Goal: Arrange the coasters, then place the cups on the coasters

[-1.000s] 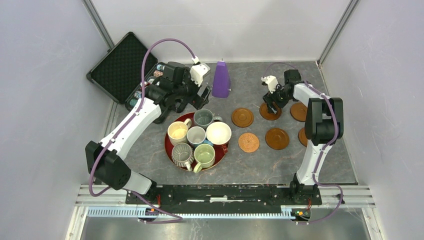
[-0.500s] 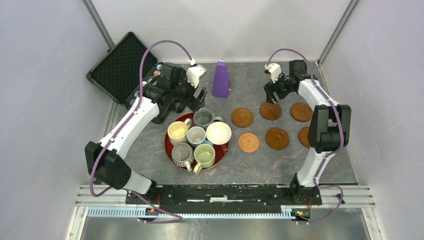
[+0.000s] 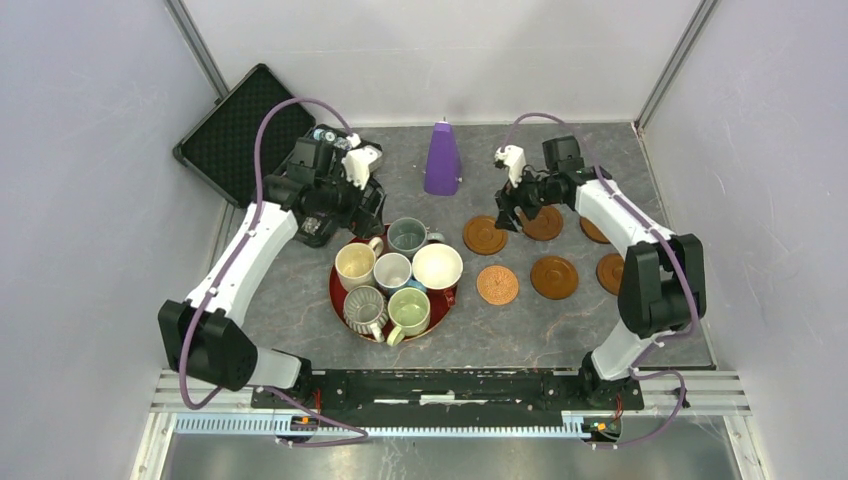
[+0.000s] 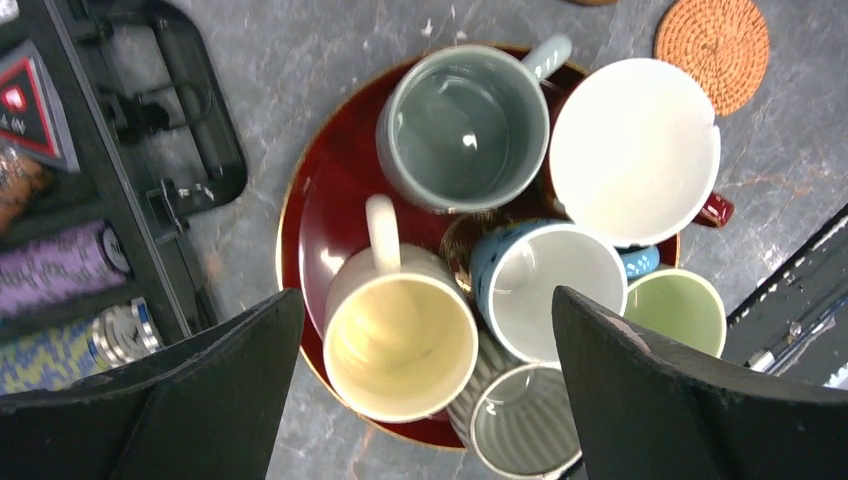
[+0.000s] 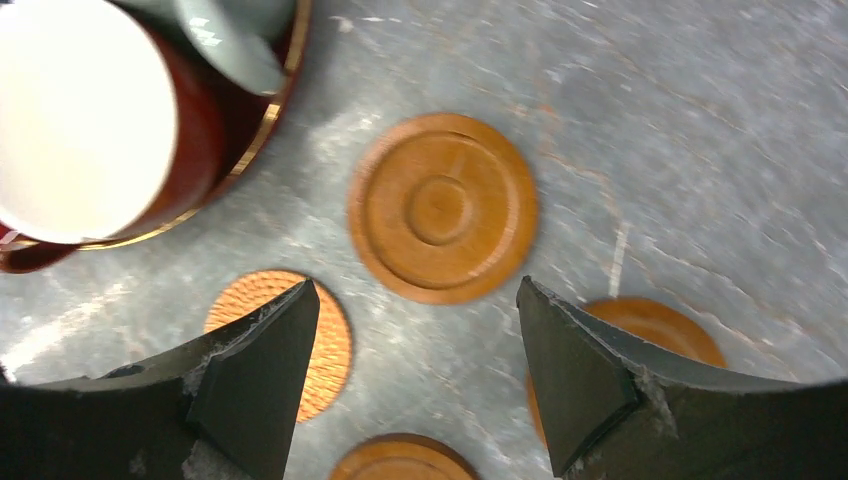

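Top view. A round dark-red tray [image 3: 334, 290] sits left of centre on the grey stone-pattern table [image 3: 500, 335]. All six handled ceramic mugs stand upright on it, packed close:
- cream-yellow mug [image 3: 356, 265], left
- grey-blue mug [image 3: 407, 237], top
- blue mug with white inside [image 3: 392, 271], middle
- wide dark-red mug with white inside [image 3: 437, 266], right
- ribbed grey mug [image 3: 365, 309], lower left
- pale green mug [image 3: 409, 310], lower right

None stands on a coaster.

The coasters lie flat on the table right of the tray, in two loose rows.
- Upper row: first dark brown rimmed coaster [image 3: 485, 235]; second dark brown coaster [image 3: 550, 228], partly under the right arm's wrist; third dark brown coaster [image 3: 592, 233], partly hidden by the right arm.
- Lower row: orange-tan woven coaster [image 3: 497, 284]; fourth dark brown coaster [image 3: 554, 277]; fifth dark brown coaster [image 3: 606, 272], cut off by the arm.

Left gripper [image 4: 425, 300]: jaws wide, empty, hovering above the tray. Its wrist view shows the cream-yellow mug between the fingers.

Right gripper [image 5: 415, 288]: jaws apart, nothing held, above the table. Its wrist view is slightly blurred and shows the first dark brown rimmed coaster just beyond the fingertips.

A purple cone [image 3: 442, 160] stands upright at top centre. An open black case [image 3: 240, 130] lies at upper left.
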`<state>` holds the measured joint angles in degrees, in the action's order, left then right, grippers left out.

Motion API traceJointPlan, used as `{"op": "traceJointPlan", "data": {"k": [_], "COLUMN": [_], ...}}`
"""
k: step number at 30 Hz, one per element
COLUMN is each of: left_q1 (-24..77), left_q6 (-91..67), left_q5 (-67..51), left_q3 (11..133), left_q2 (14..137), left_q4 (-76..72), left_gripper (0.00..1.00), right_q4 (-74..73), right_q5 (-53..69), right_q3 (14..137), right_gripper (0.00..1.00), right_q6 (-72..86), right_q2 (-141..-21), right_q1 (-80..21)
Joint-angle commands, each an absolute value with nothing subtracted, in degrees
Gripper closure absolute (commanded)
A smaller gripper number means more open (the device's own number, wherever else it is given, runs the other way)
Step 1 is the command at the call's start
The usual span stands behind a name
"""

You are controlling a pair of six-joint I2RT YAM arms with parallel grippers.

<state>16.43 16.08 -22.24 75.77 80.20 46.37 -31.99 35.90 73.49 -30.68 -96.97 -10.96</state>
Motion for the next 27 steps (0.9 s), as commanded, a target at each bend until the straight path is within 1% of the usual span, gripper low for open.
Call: {"op": "traceJointPlan", "data": {"k": [1, 5, 9, 18, 22, 27], "left_q1": [14.4, 13.5, 12.8, 12.7, 12.7, 12.7], "left_q6": [18.1, 17.1, 16.6, 17.4, 16.4, 16.2], "left_q5": [-22.8, -21.0, -19.6, -16.9, -15.7, -14.5], "left_q3": [71.9, 69.1, 66.9, 64.4, 63.4, 62.0], "left_q2": [74.7, 71.6, 68.8, 64.2, 62.8, 60.3], "left_q4": [47.0, 46.8, 46.8, 47.5, 47.1, 47.1], "left_gripper": [0.00, 0.00, 0.00, 0.00, 0.00, 0.00], "right_q4": [-29.6, -28.6, -26.3, -26.3, -21.1, -18.9], "right_q5": [38.3, 35.7, 32.9, 27.0, 18.5, 10.1], "right_q3": [71.5, 68.9, 62.3, 47.6, 44.2, 45.6], "right_gripper": [0.20, 0.21, 0.20, 0.17, 0.15, 0.15], "right_q6": [-25.2, -17.7, -13.3, -10.9, -3.0, 3.4], "right_q2": [-92.2, -90.5, -84.2, -72.5, -70.6, -72.9], "right_q1": [-16.4, -22.0, -26.9, -37.5, -44.8, -48.8]}}
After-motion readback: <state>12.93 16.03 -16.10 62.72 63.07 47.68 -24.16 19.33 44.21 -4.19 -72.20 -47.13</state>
